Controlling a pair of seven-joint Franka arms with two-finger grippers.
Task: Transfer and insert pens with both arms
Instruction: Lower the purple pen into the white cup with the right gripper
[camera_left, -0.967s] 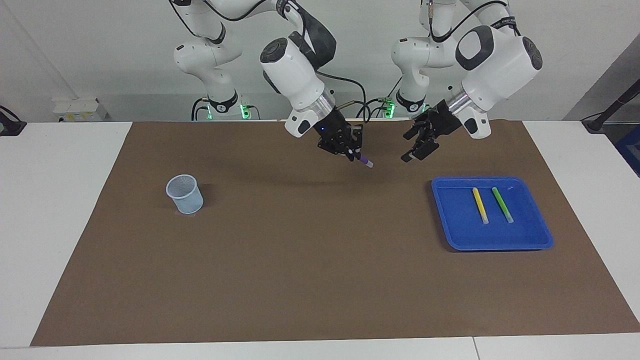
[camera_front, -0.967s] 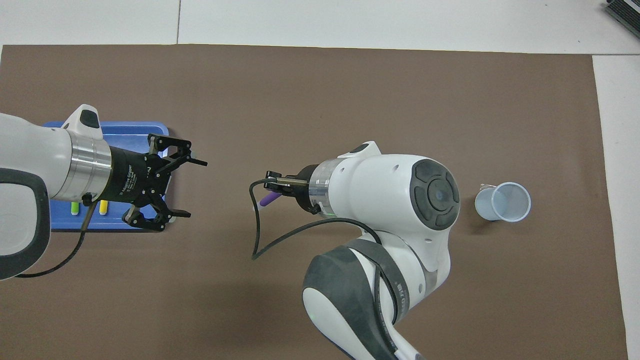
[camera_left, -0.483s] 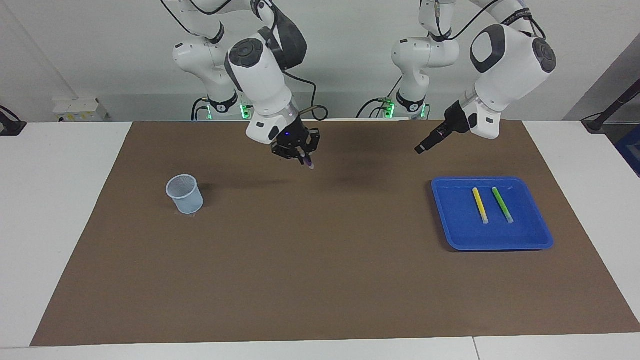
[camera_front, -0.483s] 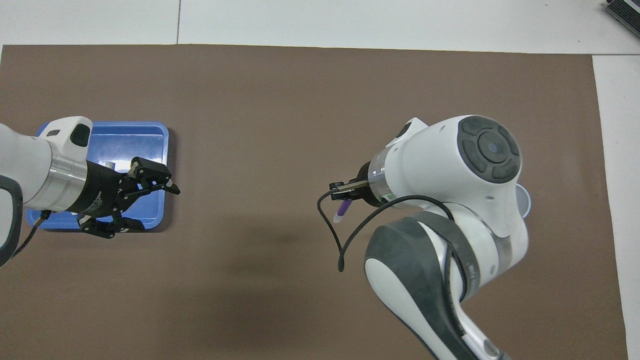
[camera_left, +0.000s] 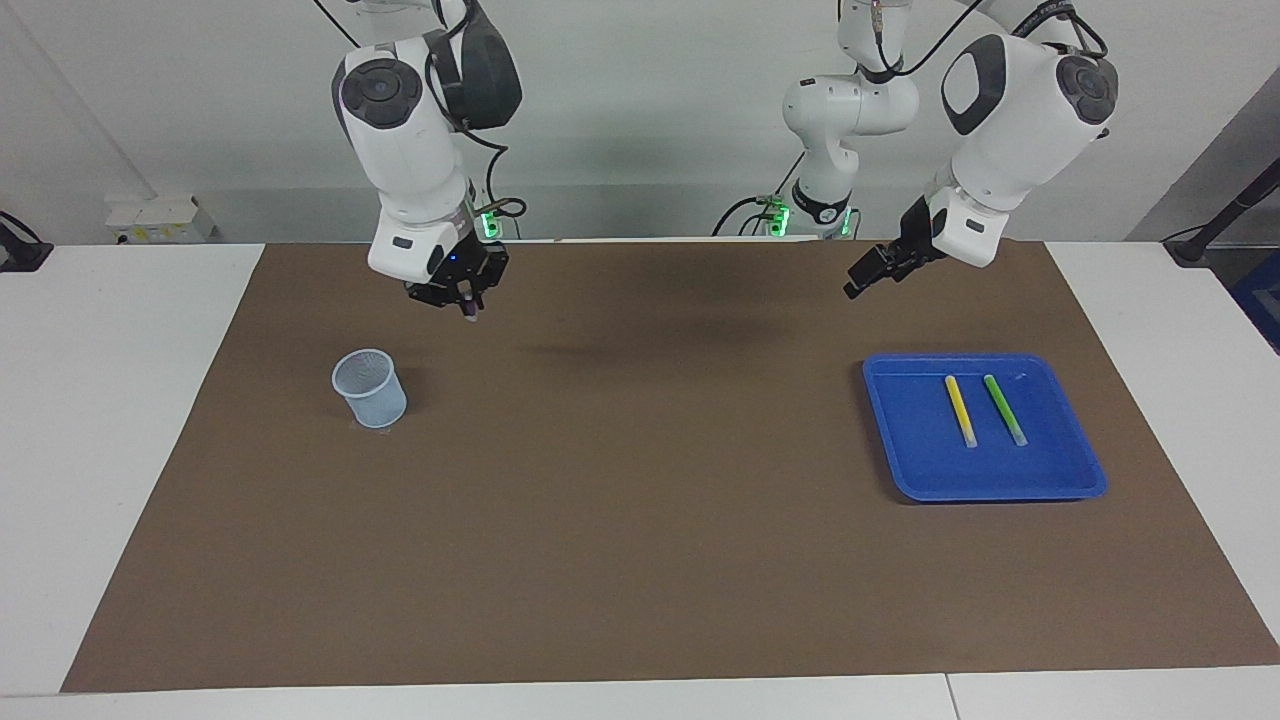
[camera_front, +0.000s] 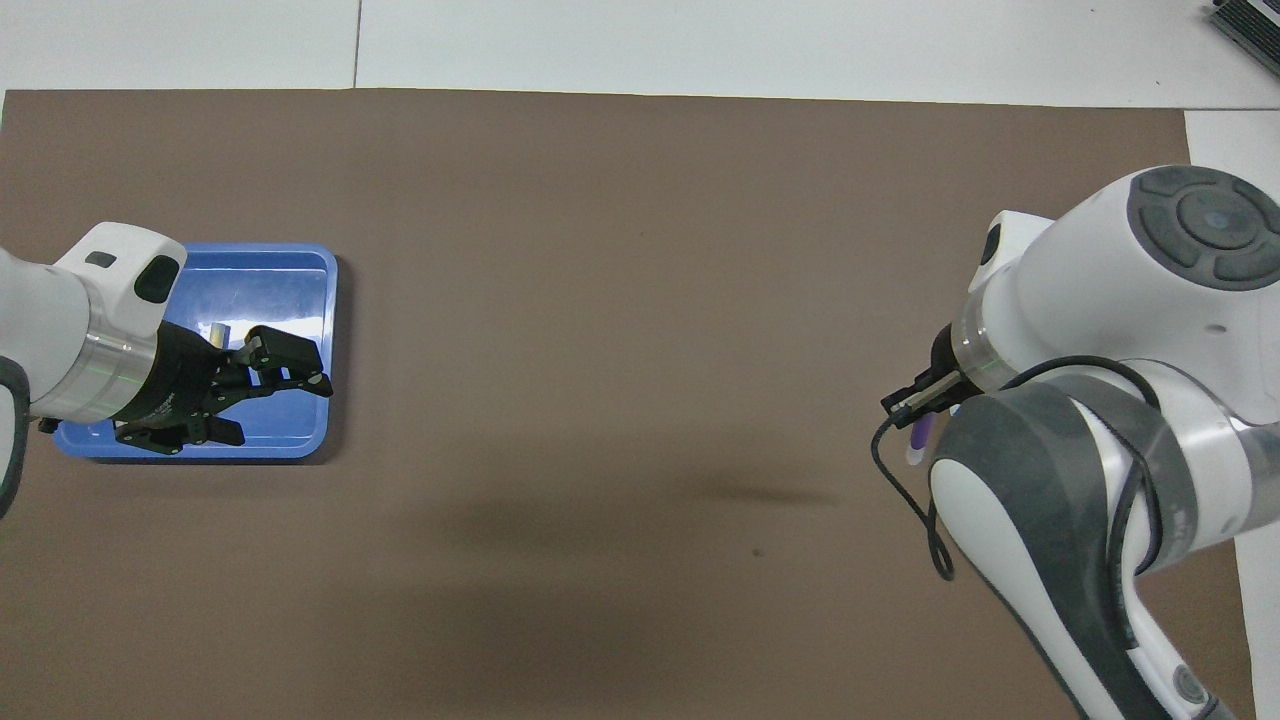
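- In the overhead view the right arm (camera_front: 1100, 400) wholly covers the cup (camera_left: 369, 388).
- There the purple pen (camera_front: 920, 437) shows only as a short tip under the wrist.
- The left gripper (camera_front: 275, 365) and its wrist hide the yellow pen (camera_left: 960, 410) and green pen (camera_left: 1004, 409); only a pale end shows.
- Both arms are cut off by the picture edges.
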